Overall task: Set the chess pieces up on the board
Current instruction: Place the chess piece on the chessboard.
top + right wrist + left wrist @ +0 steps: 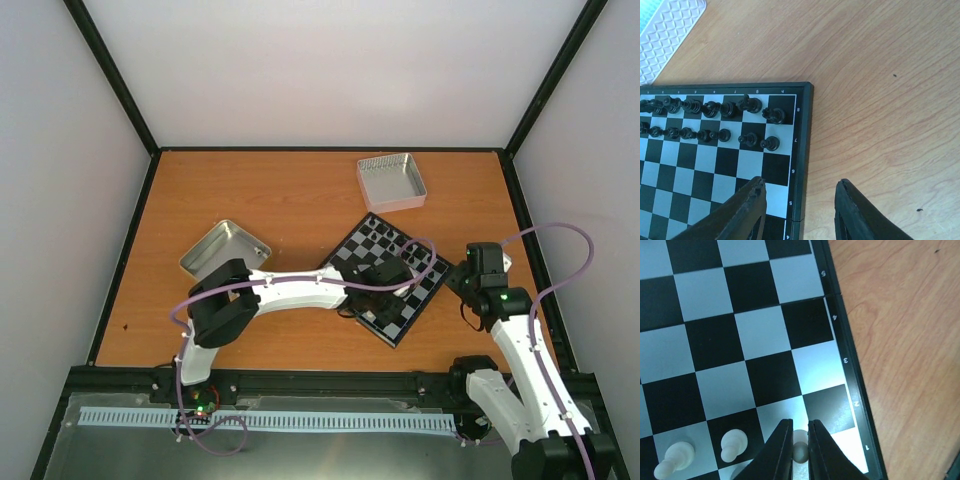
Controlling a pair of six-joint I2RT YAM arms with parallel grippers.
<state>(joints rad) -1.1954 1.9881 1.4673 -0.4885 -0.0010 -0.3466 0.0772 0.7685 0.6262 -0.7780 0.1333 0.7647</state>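
In the left wrist view my left gripper [800, 423] is shut on a cream-white chess piece [800, 451], a small pawn. It is held over a light square near the board's [854, 371] corner, by the rim marks 1 and 2. I cannot tell whether the pawn touches the square. Two more white chess pieces [733, 444] [675, 458] stand on squares to its left. From above, the left gripper [385, 281] is over the board [432, 287]. My right gripper [800, 196] is open with nothing in it, straddling the board's right rim [803, 150].
Two rows of small black chessmen [715, 107] fill the board's far edge. A whitish plastic basket sits behind the board and a silver tray lies tilted at the left. The basket's patterned white side shows at the right wrist view's top left.
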